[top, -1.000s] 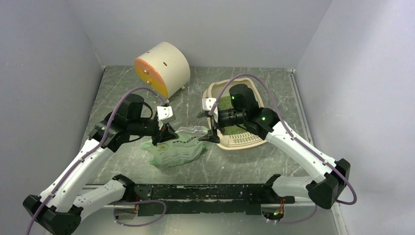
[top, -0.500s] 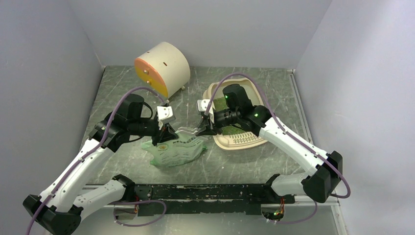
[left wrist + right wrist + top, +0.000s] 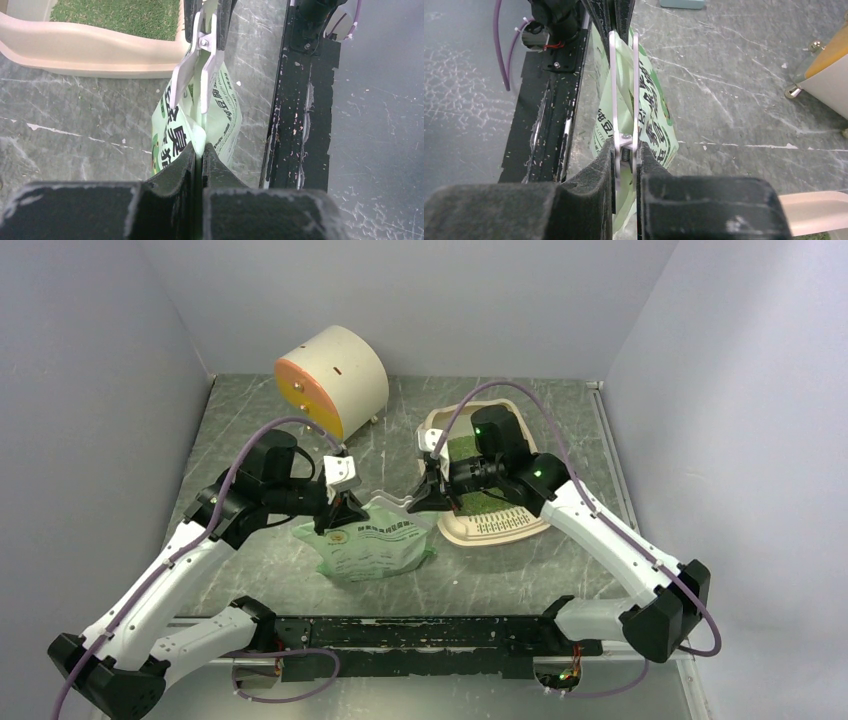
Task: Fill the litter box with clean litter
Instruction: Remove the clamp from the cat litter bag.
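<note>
1. The green bag (image 3: 378, 548) is being pinched at its top edge by the left gripper (image 3: 198, 156), jaws together on the plastic.
2. The plastic clip (image 3: 624, 90) on the bag is being squeezed by the right gripper (image 3: 625, 150) (jaws clamped on its handles).
3. The litter box (image 3: 495, 530) is being noted just right of the bag, with a green grass-like mat lying inside.
</note>
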Available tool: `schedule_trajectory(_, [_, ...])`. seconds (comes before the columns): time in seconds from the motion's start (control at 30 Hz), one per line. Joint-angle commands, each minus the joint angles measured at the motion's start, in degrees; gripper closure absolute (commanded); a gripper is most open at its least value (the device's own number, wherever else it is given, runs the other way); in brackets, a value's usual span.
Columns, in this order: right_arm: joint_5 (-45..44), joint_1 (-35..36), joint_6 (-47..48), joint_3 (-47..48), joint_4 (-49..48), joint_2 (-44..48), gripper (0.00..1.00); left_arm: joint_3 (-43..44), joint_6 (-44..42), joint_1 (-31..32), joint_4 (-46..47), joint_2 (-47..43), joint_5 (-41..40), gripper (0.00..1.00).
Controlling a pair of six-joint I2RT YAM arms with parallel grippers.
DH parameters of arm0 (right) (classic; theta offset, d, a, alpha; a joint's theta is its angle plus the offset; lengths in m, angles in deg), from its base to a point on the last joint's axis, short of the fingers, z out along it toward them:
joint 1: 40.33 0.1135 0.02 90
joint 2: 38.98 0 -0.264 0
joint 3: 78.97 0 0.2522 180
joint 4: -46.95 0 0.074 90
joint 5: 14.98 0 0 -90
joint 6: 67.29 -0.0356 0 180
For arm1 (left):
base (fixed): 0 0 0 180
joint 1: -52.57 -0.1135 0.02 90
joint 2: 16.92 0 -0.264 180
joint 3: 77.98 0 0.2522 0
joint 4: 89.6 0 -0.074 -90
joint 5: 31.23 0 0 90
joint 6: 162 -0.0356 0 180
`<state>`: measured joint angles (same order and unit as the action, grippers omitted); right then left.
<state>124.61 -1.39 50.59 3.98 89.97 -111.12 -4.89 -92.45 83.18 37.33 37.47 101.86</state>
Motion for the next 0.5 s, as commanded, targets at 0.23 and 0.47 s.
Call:
schedule_trajectory(0.23, [3.82,-2.94,-14.02,-3.43,-19.00,6.67,0.95,3.17,-0.35,0.14,0.40,-1.09,2.70,0.95])
schedule_trajectory(0.47, [-0.60,-2.98,-17.41,-4.34,-23.24,8.29,0.98,3.21,-0.64,0.15,-0.34,-0.83,2.33,0.95])
